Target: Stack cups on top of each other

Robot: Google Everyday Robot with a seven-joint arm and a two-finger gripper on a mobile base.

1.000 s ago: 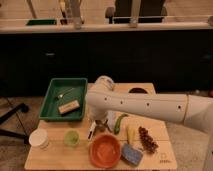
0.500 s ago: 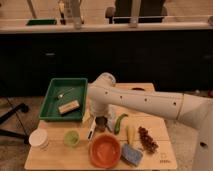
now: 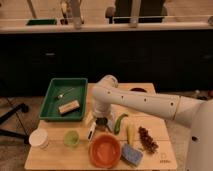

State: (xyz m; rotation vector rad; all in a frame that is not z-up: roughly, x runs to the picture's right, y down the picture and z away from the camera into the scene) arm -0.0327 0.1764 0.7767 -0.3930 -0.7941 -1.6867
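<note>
The pale green plastic cup (image 3: pixel 71 138) stands upright on the wooden table (image 3: pixel 55 159), front left. My gripper (image 3: pixel 102 123) hangs from the white arm (image 3: pixel 145 102) over the table's middle, right of and a little behind the green cup and apart from it. A dark shiny shape sits right at the gripper's tip; it may be the metal cup, but I cannot tell.
A white lidded tub (image 3: pixel 38 137) stands left of the green cup. An orange bowl (image 3: pixel 105 150) and a blue sponge (image 3: pixel 131 154) sit at the front. A green tray (image 3: pixel 50 107) holding a block lies back left. A green pepper (image 3: pixel 120 122), a white stick-shaped item (image 3: pixel 92 132) and dried red pieces (image 3: pixel 146 139) lie nearby.
The gripper has shifted slightly to the right, away from the green cup. The green cup, tub and bowl have not moved.
</note>
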